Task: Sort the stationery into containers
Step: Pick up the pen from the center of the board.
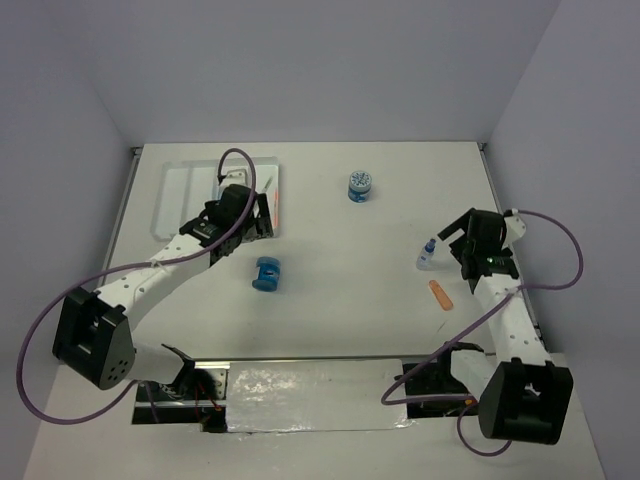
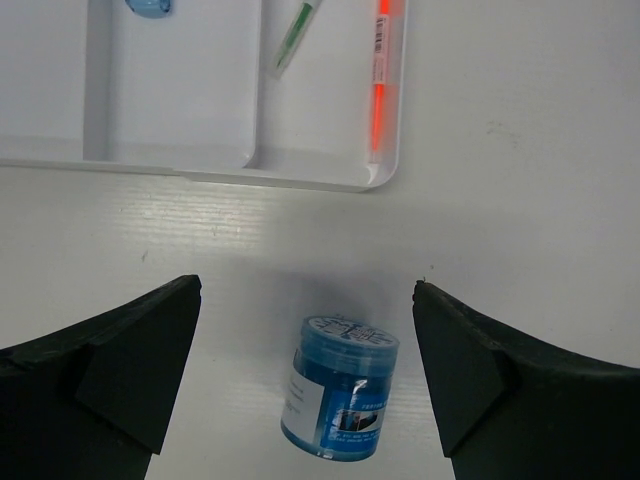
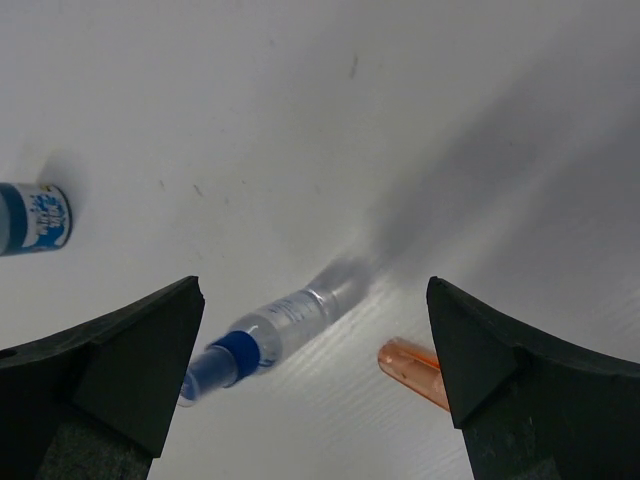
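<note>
The white divided tray [image 1: 176,192] lies at the back left; in the left wrist view [image 2: 180,165] it holds a green pen [image 2: 297,35], an orange pen [image 2: 381,80] and a blue piece [image 2: 148,7] at the frame's top edge. My left gripper [image 1: 257,226] is open and empty above the tray's near edge, with a blue round jar [image 2: 340,400] on its side on the table between and below the fingers. My right gripper [image 1: 452,243] is open and empty over a small clear bottle with a blue cap [image 3: 265,335] and an orange stubby piece [image 3: 410,370].
A second blue round jar [image 1: 360,186] stands at the back centre and shows at the left edge of the right wrist view [image 3: 35,218]. The first jar [image 1: 266,273] lies near the table's middle. White walls close in the table's sides and back.
</note>
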Controlling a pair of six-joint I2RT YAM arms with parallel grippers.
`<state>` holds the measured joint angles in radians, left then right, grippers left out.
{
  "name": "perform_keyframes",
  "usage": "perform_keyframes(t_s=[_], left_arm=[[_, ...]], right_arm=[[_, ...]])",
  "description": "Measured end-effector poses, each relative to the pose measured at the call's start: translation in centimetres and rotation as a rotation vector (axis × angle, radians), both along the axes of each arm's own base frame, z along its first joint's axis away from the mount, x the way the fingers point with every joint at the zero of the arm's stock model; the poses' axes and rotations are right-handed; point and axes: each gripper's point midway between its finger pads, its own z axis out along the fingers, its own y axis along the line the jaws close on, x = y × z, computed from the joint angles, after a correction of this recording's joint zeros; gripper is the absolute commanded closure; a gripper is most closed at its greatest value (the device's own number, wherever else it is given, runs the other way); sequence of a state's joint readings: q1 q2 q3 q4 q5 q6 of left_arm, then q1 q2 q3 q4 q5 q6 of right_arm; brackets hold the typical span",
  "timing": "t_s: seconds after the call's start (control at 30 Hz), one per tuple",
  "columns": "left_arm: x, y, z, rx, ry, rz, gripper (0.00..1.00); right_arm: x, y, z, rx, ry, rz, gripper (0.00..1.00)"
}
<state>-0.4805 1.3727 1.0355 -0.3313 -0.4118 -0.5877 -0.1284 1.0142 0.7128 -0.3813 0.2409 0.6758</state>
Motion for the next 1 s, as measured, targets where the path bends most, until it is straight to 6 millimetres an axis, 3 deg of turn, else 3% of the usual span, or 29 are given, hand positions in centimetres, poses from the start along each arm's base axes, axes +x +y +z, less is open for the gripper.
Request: perform_keyframes(t_s=[0.13,0.4,0.57,0.77,1.0], left_arm=[[-0.7,0.3,-0.5,0.011,0.018,-0.001,0.01],[-0.7,-0.1,-0.4,-0.005,0.019,-0.022,0.01],[-0.7,-0.4,-0.4,-0.012,0.021,-0.035,0.01],[-0.8,-1.0,-0.4,-0.033,0.027,-0.06,0.01],[-0.9,-1.4,-0.4,-0.045,0.031,-0.079,0.01]], right_arm=[[-2.5,-0.1,-2.3,0.04,-0.006,-0.072,0.0],[-3.3,0.2,-2.9,0.084,-0.052,-0.107,0.0],[-5.6,1.6,-4.2,0.122,-0.163,-0.066,0.0],[-5.9,2.1,-0.6,0.064,-0.348,0.014,0.0],[-5.5,2.8,-0.9,-0.019,-0.215,0.155,0.0]])
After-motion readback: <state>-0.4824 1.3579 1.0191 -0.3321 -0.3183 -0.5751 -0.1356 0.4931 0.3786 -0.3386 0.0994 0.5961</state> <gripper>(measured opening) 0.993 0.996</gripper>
